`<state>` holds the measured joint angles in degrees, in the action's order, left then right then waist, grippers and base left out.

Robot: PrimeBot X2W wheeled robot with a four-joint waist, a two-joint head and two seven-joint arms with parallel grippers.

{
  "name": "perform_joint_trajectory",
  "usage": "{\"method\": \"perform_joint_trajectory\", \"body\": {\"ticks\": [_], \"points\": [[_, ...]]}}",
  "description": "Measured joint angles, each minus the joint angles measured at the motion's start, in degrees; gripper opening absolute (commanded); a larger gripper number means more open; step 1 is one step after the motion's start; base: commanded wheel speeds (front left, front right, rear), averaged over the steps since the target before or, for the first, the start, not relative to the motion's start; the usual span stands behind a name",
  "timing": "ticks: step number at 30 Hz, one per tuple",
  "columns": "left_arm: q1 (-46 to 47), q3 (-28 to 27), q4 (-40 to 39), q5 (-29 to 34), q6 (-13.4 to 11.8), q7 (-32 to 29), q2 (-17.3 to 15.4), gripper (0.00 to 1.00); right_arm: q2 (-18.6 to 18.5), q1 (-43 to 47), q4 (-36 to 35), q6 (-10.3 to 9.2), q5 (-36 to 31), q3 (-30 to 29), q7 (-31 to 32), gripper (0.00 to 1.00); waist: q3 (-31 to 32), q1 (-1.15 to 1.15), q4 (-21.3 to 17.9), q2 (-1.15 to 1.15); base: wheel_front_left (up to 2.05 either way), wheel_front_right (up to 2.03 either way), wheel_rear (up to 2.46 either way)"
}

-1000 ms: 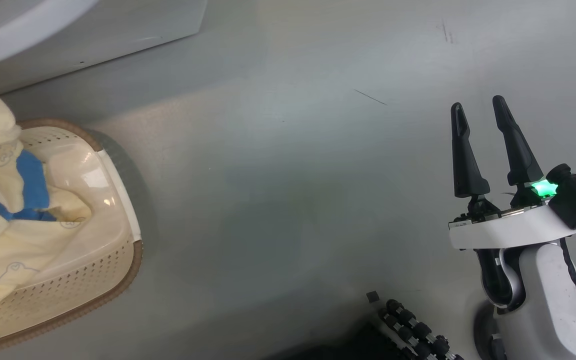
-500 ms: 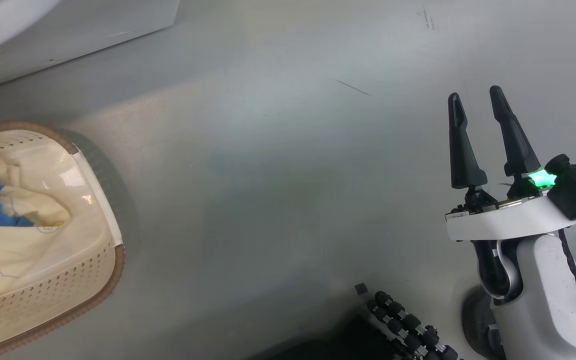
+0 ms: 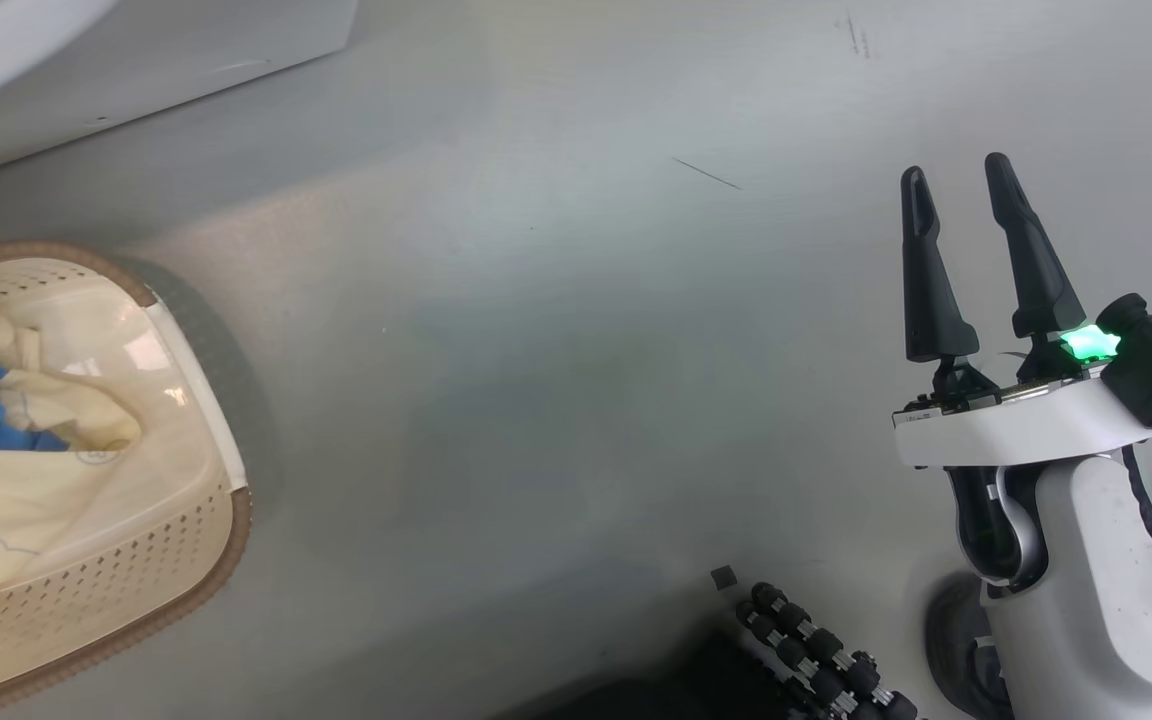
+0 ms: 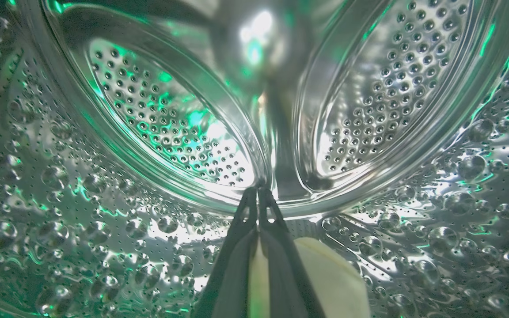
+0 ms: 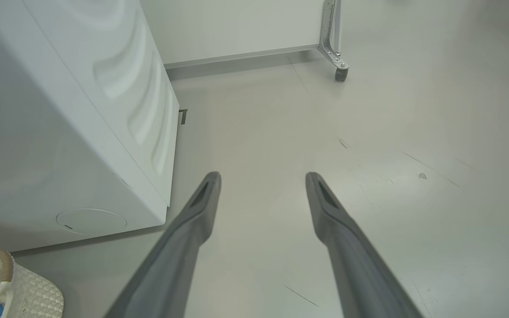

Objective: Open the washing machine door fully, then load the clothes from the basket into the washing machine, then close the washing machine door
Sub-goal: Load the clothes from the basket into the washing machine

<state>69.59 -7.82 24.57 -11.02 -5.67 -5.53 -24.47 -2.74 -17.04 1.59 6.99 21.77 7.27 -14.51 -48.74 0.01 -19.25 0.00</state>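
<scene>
Since the left gripper (image 4: 258, 196), dark fingers pressed together on pale cream fabric clothes (image 4: 329, 278), points deep into the perforated steel drum (image 4: 170, 123) of the big white washing machine (image 5: 60, 132), letting go there looks next, with the spread, empty right gripper (image 3: 954, 170) and oval cream plastic basket (image 3: 226, 540) outside the machine's front.

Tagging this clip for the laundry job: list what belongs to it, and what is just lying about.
Job: washing machine, drum, basket, clothes, left hand shut on cream garment.
Lying about: castor leg, floor scuff.
</scene>
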Motion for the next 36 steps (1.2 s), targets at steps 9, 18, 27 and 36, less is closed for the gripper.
{"method": "perform_joint_trajectory", "body": {"ticks": [9, 18, 27, 36], "points": [[-1.07, 1.74, 2.74, -0.48, 0.76, 2.20, 1.65, 1.00, -0.56, -0.02, 0.36, 0.00, -0.30, -0.18, 0.00, 1.00, 1.58, 0.00, 2.05, 0.00, 0.00, 0.00, 0.00], [-5.91, 2.23, 6.26, -1.27, 1.99, 7.65, 4.86, 1.00, -1.57, 0.24, 0.98, 0.00, -0.90, -0.43, 0.00, 1.00, 4.37, -0.01, 4.80, 0.00, 0.00, 0.00, 0.00], [-13.26, 1.45, 7.77, -3.41, 3.01, 15.90, 8.23, 1.00, -2.41, 1.60, 1.78, 0.00, -1.34, -0.49, 0.00, 1.00, 8.10, -0.01, 7.86, 0.00, 0.00, 0.00, 0.00], [-24.31, 0.70, 7.47, -4.88, 3.96, 20.26, 12.84, 1.00, -3.09, 3.60, 2.49, 0.00, -2.08, -1.82, 0.00, 1.00, 12.56, -0.01, 10.97, 0.00, 0.00, 0.00, 0.00]]}}
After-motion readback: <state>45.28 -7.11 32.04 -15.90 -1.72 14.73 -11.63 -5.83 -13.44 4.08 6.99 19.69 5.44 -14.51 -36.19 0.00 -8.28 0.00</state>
